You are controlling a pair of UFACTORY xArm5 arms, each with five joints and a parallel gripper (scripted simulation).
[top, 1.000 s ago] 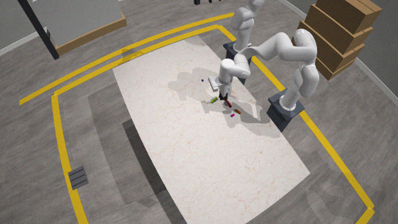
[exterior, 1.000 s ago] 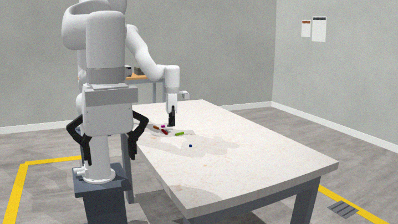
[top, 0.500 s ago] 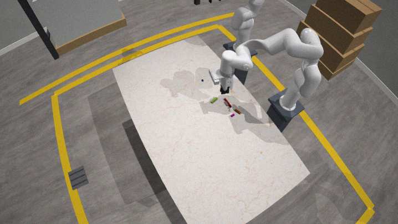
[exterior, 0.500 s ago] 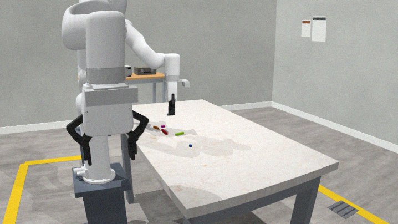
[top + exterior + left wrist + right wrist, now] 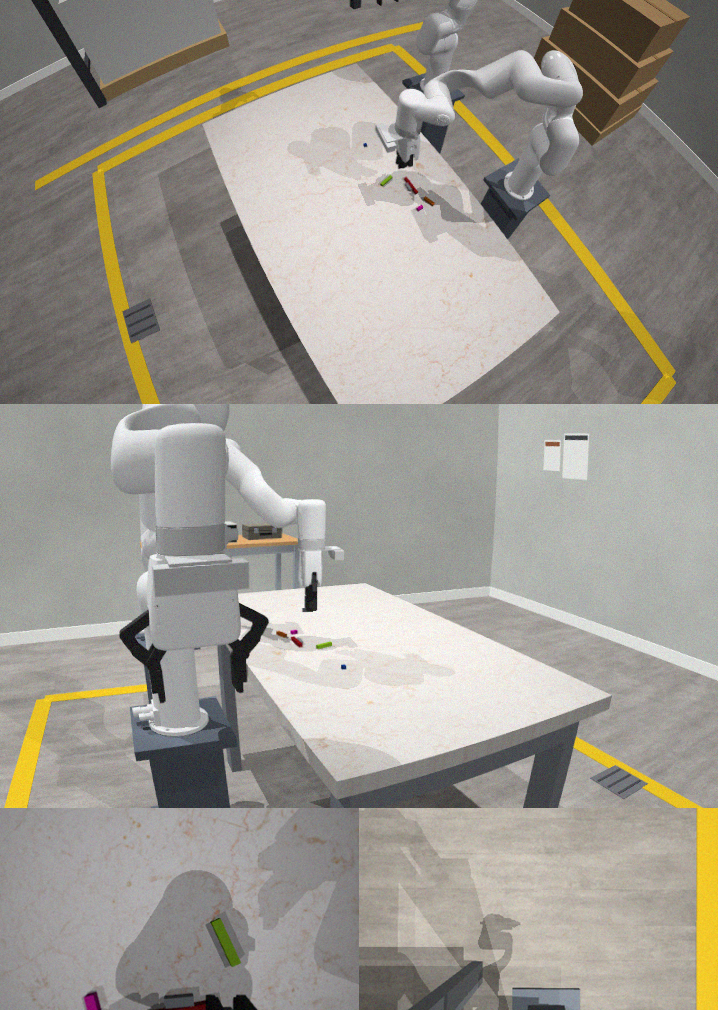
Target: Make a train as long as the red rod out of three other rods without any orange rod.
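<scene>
My left gripper (image 5: 404,164) (image 5: 310,609) (image 5: 226,1002) is raised above the table and narrowly shut. A small dark-grey end shows beside its tips, seemingly a grey rod; most is hidden. The lime rod (image 5: 386,180) (image 5: 323,645) (image 5: 225,942) lies flat. Another grey rod (image 5: 408,186) (image 5: 179,1000) lies beside the red rod (image 5: 410,185) (image 5: 296,641) (image 5: 194,1006). The magenta rod (image 5: 419,207) (image 5: 294,632) (image 5: 92,1002) lies near the orange rod (image 5: 428,200) (image 5: 281,634). The blue rod (image 5: 365,144) (image 5: 343,666) lies apart. My right gripper (image 5: 200,695) is open and empty.
The right gripper is beyond the edge of the table (image 5: 321,241) (image 5: 451,655), near its own base. Shadows of the arms fall across the rods. Stacked cardboard boxes (image 5: 612,45) stand behind the arm bases.
</scene>
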